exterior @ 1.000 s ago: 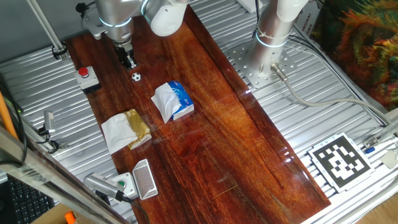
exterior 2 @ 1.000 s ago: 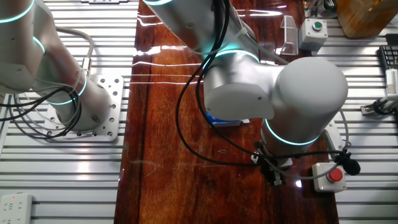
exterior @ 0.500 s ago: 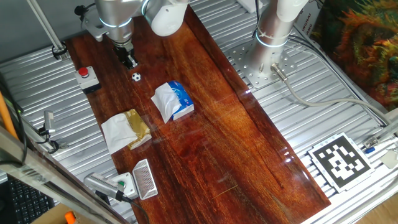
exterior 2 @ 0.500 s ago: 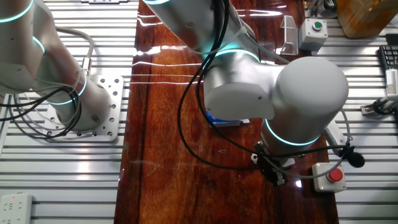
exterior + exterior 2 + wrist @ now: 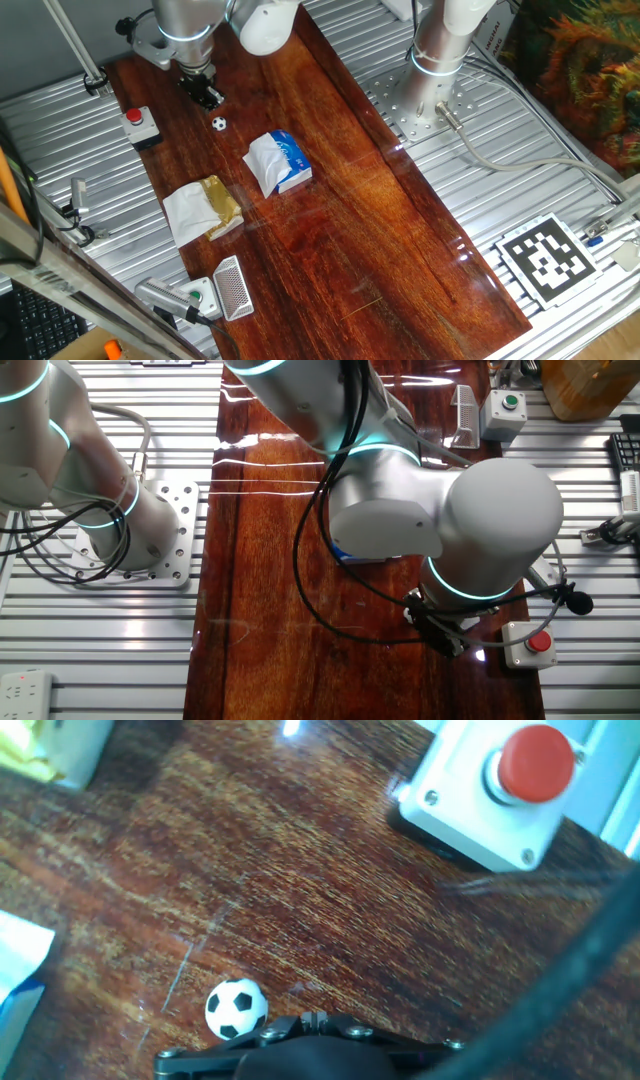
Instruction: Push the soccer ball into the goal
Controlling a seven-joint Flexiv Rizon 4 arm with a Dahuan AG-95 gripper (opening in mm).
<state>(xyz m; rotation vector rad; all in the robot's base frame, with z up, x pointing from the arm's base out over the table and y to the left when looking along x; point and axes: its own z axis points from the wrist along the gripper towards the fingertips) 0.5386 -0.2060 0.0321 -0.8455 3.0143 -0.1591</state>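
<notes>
Overhead, the hand [image 5: 208,96] hovered just behind the soccer ball [image 5: 218,124]; the goal [image 5: 231,288] stood far down the bench [image 5: 340,200]. A straight push suited. Opposite, the arm hid the ball. Close-up, the ball [image 5: 236,1008] sat beside the fingers; they were clenched.

No words, brands or numbers can be read anywhere. The one sign is a black-and-white square marker [image 5: 547,259], a coded pattern rather than lettering, lying flat on the ribbed metal surface [image 5: 470,205] beside the wooden table [image 5: 340,230]. A box [image 5: 492,38] at the far edge carries dark print, too small and blurred to make out.
</notes>
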